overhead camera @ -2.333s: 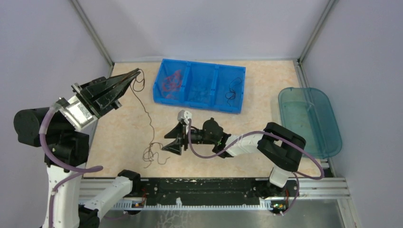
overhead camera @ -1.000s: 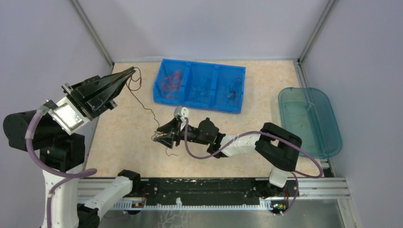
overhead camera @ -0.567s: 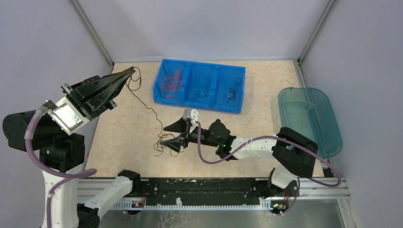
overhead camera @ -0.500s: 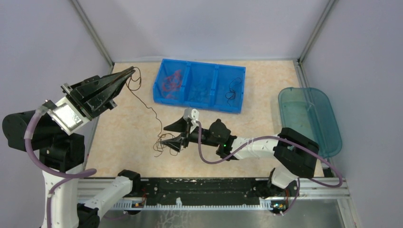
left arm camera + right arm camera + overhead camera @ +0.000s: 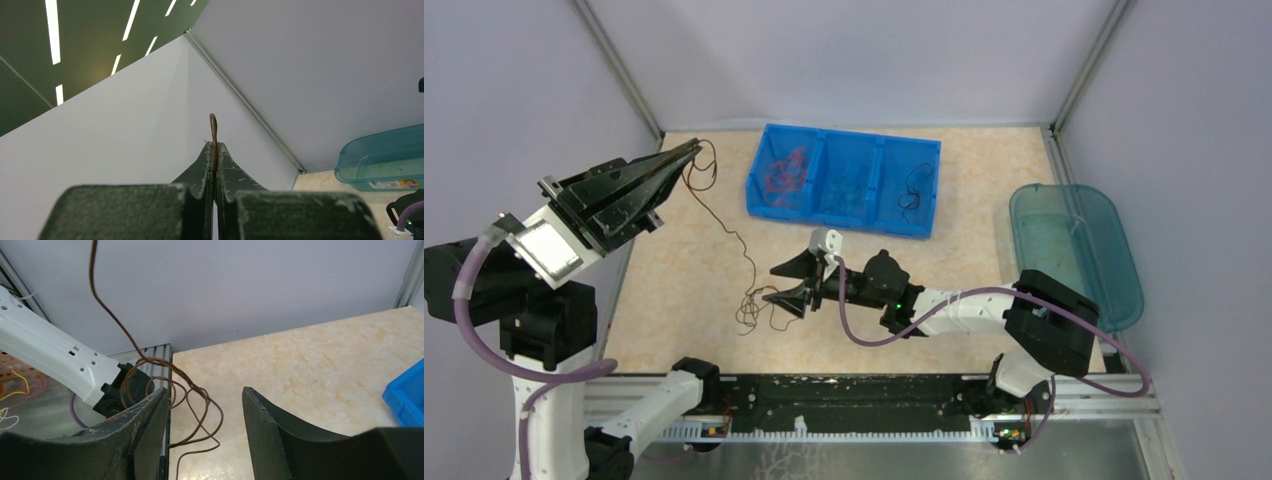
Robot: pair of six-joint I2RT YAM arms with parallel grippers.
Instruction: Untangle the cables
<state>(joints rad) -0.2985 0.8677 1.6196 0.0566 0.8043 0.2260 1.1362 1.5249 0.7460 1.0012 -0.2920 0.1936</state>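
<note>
Brown wire (image 5: pixel 742 243): one thin, kinked strand. Its upper end is up in the air at the far left of the table (image 5: pixel 684 280). From there it runs down and to the right to a loose knot of loops hanging in the air above the table, near the front and left of centre. The right wrist view shows the same wire (image 5: pixel 197 405) dropping from above into several overlapping loops.

Left gripper (image 5: pixel 692 152): raised well above the table, pointing toward the back. Its jaws are pressed fully together on the upper end of the brown wire. In the left wrist view a short curl of wire (image 5: pixel 214 131) stands up out of the closed tips of the gripper (image 5: pixel 215 146).

Right gripper (image 5: pixel 774 284): well above the table, pointing left, just beside the knot. Its jaws stand wide apart and grip nothing. In its own wrist view the loops lie in and beyond the gap of the gripper (image 5: pixel 205 390); whether a loop touches the left-hand finger cannot be told.

Bin (image 5: pixel 834 223): blue, three compartments, at the back of the table. Red wires (image 5: pixel 782 172) are in its left compartment and a black wire (image 5: pixel 914 190) in its right. The middle compartment's contents are too faint to identify.

Tray (image 5: pixel 1074 260): clear teal, at the right edge of the table, well apart from the wire.
</note>
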